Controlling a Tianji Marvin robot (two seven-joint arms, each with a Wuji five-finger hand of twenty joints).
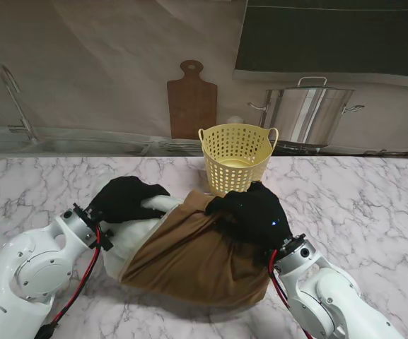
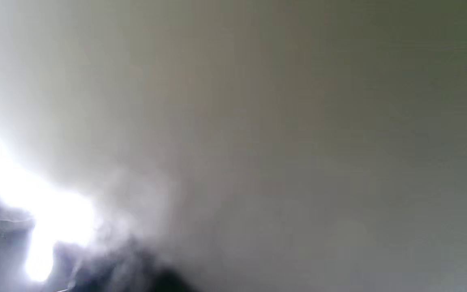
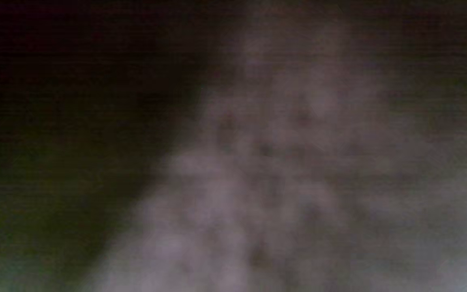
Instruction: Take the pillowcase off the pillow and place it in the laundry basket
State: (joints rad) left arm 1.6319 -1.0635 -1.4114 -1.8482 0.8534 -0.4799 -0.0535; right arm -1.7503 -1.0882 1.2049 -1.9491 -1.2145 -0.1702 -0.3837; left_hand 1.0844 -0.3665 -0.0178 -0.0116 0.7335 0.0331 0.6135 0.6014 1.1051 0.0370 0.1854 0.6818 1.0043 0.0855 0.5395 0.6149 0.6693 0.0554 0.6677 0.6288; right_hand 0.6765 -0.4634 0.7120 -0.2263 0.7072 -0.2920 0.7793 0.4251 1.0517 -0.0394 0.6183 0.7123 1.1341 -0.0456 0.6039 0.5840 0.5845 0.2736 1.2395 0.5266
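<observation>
Both wrist views blur; stand view shows left hand gripping pillow, right hand gripping pillowcase.

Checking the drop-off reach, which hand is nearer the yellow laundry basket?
Right. The right hand sits on the pillowcase just in front of the laundry basket; the left hand is farther left.

marble table; beige wall | cutting board; steel pot; dark window
</observation>
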